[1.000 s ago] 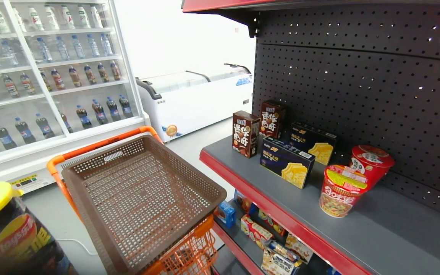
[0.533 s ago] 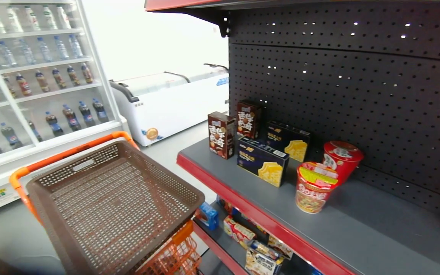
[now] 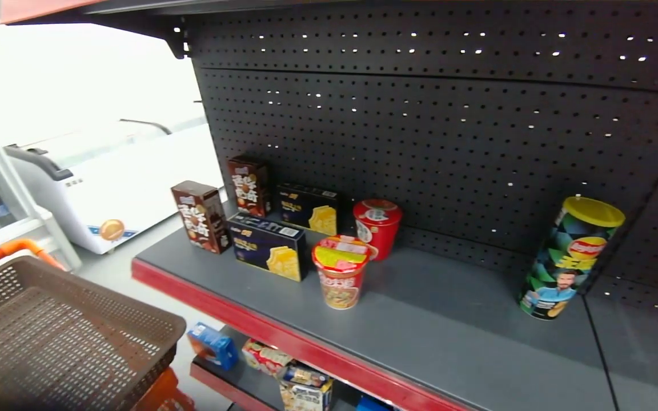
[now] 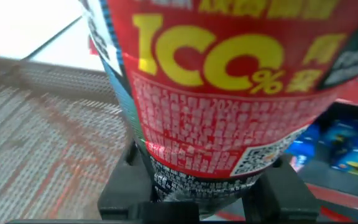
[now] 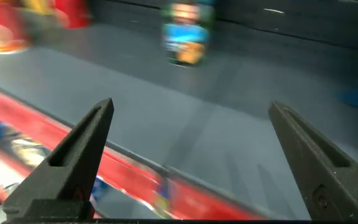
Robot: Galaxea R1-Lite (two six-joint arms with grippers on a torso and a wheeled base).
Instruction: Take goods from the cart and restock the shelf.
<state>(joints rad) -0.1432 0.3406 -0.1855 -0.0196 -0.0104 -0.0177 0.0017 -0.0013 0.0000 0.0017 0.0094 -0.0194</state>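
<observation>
The left gripper clamps a tall red-labelled cylindrical can, its top cut off. The right gripper gapes wide over the grey metal shelf; a far yellow-lidded tube is blurred.

Yellow-lidded chip can upright on grey shelf, right end; red-labelled can clamped in left gripper.

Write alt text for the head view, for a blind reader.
A grey shelf with a red edge holds two brown cartons, two dark blue boxes, two red noodle cups and a yellow-lidded tube; a brown perforated basket sits lower left.
</observation>
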